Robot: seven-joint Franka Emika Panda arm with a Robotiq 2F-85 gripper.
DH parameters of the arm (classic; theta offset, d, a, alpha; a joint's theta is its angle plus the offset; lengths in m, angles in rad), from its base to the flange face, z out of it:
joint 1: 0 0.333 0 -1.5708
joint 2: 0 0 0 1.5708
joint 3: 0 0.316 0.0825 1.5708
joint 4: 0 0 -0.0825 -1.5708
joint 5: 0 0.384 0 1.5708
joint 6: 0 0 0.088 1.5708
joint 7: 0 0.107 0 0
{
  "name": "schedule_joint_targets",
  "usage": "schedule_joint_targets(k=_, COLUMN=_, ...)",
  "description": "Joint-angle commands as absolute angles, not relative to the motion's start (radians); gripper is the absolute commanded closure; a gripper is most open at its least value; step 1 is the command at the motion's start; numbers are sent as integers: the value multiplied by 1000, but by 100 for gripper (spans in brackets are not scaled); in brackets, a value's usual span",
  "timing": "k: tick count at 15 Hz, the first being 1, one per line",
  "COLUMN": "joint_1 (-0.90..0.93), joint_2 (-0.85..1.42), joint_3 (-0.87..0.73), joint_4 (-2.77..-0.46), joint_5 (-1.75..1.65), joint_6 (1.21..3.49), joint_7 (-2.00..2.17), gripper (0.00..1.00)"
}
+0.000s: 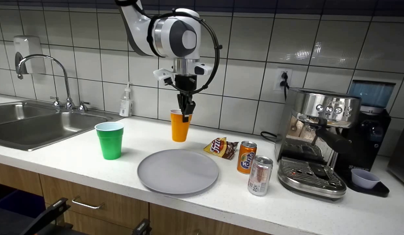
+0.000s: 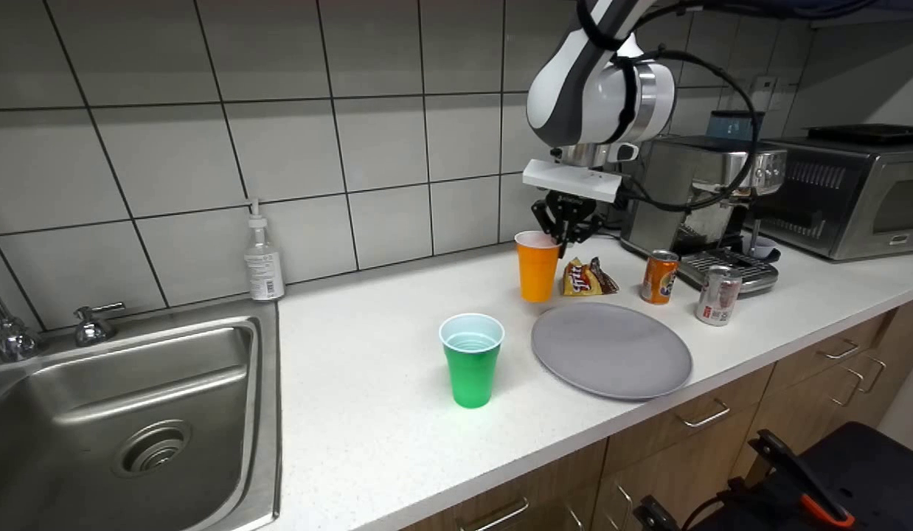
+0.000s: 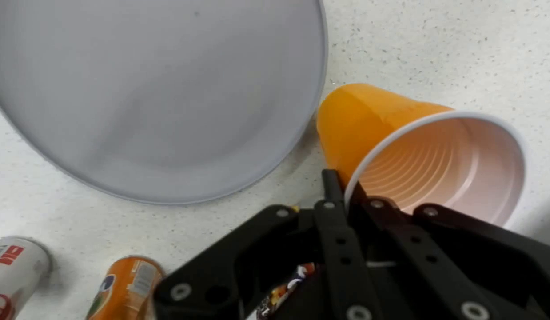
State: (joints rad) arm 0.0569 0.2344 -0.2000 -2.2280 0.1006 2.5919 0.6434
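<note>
An orange cup (image 1: 179,131) with a white inside is held upright behind a grey round plate (image 1: 177,171); it also shows in an exterior view (image 2: 537,273). My gripper (image 1: 187,115) points down at the cup's rim. In the wrist view my gripper (image 3: 341,189) is shut on the cup wall, one finger outside and one inside the cup (image 3: 368,120). The cup's base is clear of the counter. A green cup (image 1: 110,143) stands upright left of the plate in both exterior views. A Fritos bag (image 1: 221,148) lies right of the orange cup.
A Fanta can (image 1: 246,158) and a silver can (image 1: 260,178) stand right of the plate. A coffee machine (image 1: 319,111) and a grinder (image 1: 368,137) stand beyond them. A sink (image 1: 71,124) and soap bottle (image 1: 126,102) are at left. A tiled wall (image 1: 244,81) rises behind.
</note>
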Motion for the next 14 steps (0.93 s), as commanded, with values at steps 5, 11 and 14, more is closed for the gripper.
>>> schedule_joint_targets(k=5, joint_1=-9, joint_2=108, joint_3=-240, joint_4=-2386, joint_5=-7, joint_6=2594, joint_7=716, gripper=99)
schedule_joint_targets(k=11, joint_1=-51, joint_2=116, joint_3=-265, joint_4=-2413, joint_5=-81, joint_6=2591, joint_7=790, gripper=99)
schedule_joint_targets(k=14, joint_1=-61, joint_2=125, joint_3=-271, joint_4=-2416, joint_5=-104, joint_6=2587, joint_7=819, gripper=99)
